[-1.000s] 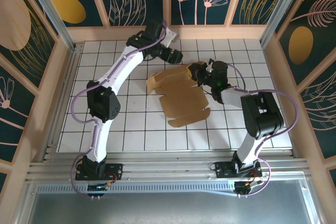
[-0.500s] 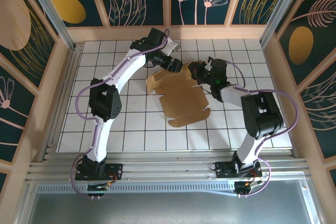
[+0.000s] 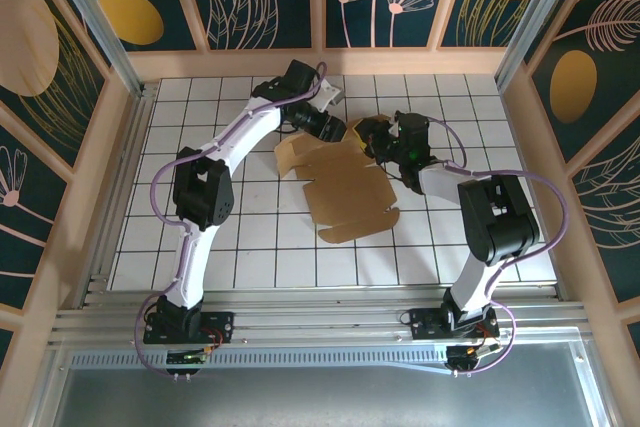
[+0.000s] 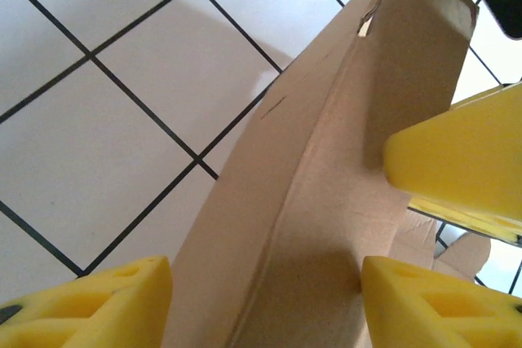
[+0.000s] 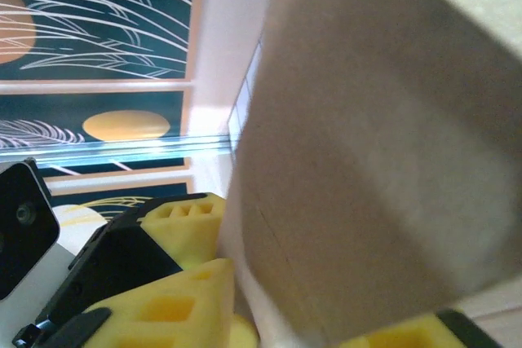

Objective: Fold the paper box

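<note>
Early going, judging by the lie of things. On the white tiled tabletop (image 3: 260, 247), toward its far middle: the paper box (image 3: 350, 197) as a brown die-cut sheet, mostly flat, with rounded tabs and slots spread out toward the near side. Lift only at the far edge: one flap (image 4: 326, 160) up off the tiles and leaning, creased along its length, as seen from the left wrist.

Left gripper (image 3: 337, 130) at that flap from the far left, jaws apart and straddling it, a yellow finger (image 4: 90, 303) low on each side, not pinching it flat as far as can be judged. Right gripper (image 3: 373, 137) just beside, at the same flap from the right, one of its yellow pads (image 4: 457, 152) against the cardboard face. Jaws wide or narrow, holding or merely touching: cannot tell, with the cardboard so close to the right wrist lens.

Done so far: at most one flap begun. Left to do, by this reckoning: the remaining flaps creased and stood up as walls, tabs tucked into slots, the shape squared and closed. Nearly the whole job.
</note>
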Robot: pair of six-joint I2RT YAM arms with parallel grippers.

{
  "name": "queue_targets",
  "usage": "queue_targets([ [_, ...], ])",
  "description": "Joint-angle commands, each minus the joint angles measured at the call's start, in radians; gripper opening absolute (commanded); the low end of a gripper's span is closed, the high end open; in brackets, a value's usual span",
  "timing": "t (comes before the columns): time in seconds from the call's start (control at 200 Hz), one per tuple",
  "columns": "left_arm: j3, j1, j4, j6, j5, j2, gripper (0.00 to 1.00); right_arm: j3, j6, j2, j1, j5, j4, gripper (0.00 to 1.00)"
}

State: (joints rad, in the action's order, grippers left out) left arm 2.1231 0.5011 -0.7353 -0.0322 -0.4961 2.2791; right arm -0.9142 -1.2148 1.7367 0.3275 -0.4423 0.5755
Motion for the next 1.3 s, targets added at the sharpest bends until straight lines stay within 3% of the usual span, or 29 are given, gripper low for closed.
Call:
queue_targets([
  [0.0, -0.040, -0.007, 0.002, 0.007, -0.021, 0.004, 0.61, -0.025, 0.085, -0.110, 0.007, 0.041, -0.089, 0.36],
  [0.3, -0.050, -0.007, 0.020, 0.017, -0.053, -0.007, 0.60, -0.030, 0.354, -0.367, -0.060, 0.162, -0.418, 0.53],
  [0.471, -0.044, -0.007, 0.016, 0.021, -0.112, -0.034, 0.63, -0.154, 0.615, -0.339, -0.087, 0.187, -0.624, 0.61],
  [0.616, -0.041, -0.007, 0.015, 0.022, -0.122, -0.055, 0.66, -0.276, 0.713, -0.222, -0.095, 0.137, -0.731, 0.61],
  [0.861, 0.005, -0.007, 0.000, 0.034, -0.139, -0.049, 0.73, -0.415, 0.844, -0.070, -0.100, 0.264, -0.802, 0.58],
  [1.081, 0.034, -0.007, -0.006, 0.042, -0.172, -0.044, 0.78, -0.459, 0.790, 0.014, -0.098, 0.193, -0.837, 0.50],
  [1.296, 0.029, -0.009, -0.015, 0.038, -0.162, -0.034, 0.79, -0.462, 0.792, 0.014, -0.079, 0.234, -0.858, 0.46],
])
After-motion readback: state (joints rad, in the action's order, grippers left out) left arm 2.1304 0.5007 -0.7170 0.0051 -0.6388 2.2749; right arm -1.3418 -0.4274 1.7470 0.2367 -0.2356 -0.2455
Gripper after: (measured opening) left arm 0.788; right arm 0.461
